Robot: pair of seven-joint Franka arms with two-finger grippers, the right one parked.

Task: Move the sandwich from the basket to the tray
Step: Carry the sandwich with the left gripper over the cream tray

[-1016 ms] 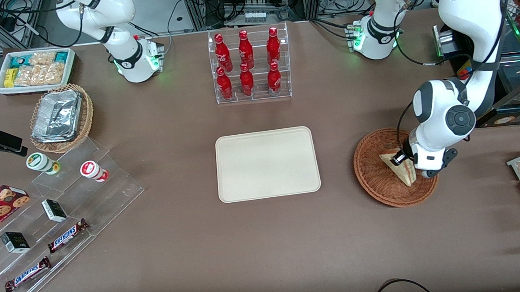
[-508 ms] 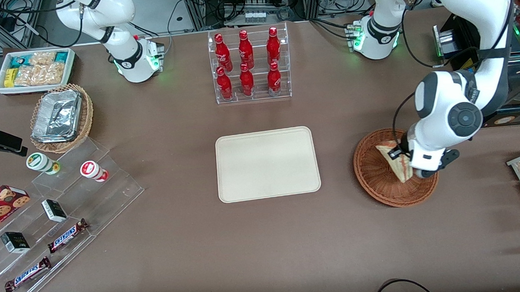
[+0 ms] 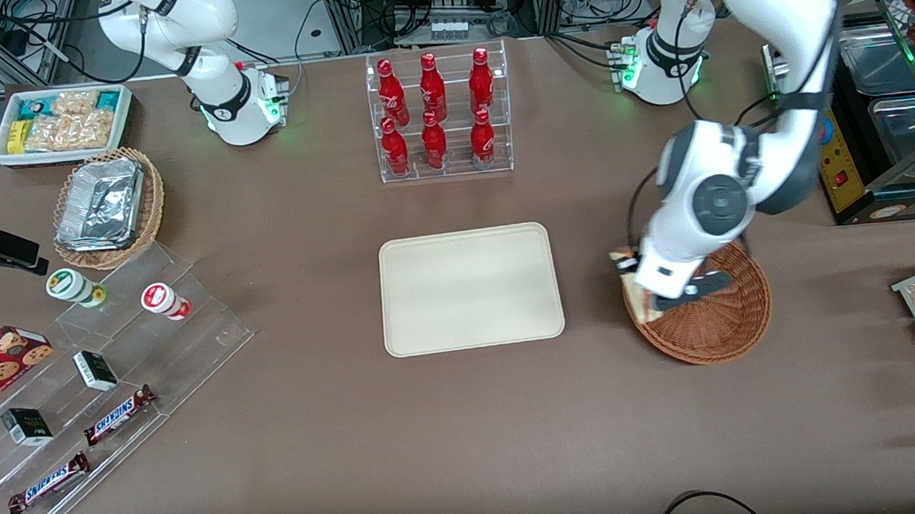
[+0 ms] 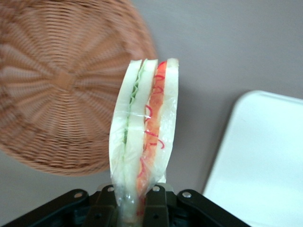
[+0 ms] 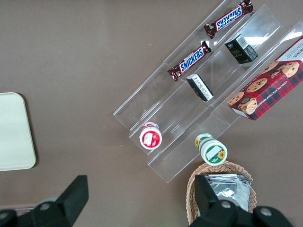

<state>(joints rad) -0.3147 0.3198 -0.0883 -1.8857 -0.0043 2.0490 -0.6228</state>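
Front view, working across from the parked arm's end: snack box (image 3: 60, 122), foil containers in a tan wicker basket (image 3: 109, 208), acrylic steps with Snickers bars (image 3: 117, 413). All well clear of the job. Cola bottle rack (image 3: 441, 115) sits farther from the camera than the tray.

Tray (image 3: 471, 288) is mid-table, nothing on it.

Gripper (image 3: 635, 278) hangs over the tray-side rim of the basket (image 3: 716, 328), clamped on the sandwich (image 3: 634, 290). Wrist view confirms it: both fingers pinch the wrapped wedge at its base, sandwich (image 4: 144, 142) standing edge-on with green filling on one side and red-orange on the other. It's airborne; basket (image 4: 57, 90) and bare tabletop show below it, and a corner of the tray (image 4: 265, 156) is in sight.

Step in hand: transfer leg. Pick looks done, sandwich out of the basket, not yet over the tray.

Next move as I read it: carry sideways toward the parked arm's end until it's over the tray's middle, lower until the wedge nearly touches, then release. Grip is on a narrow end of a soft, film-wrapped wedge, so I'd expect it could swing or slip; go gently.
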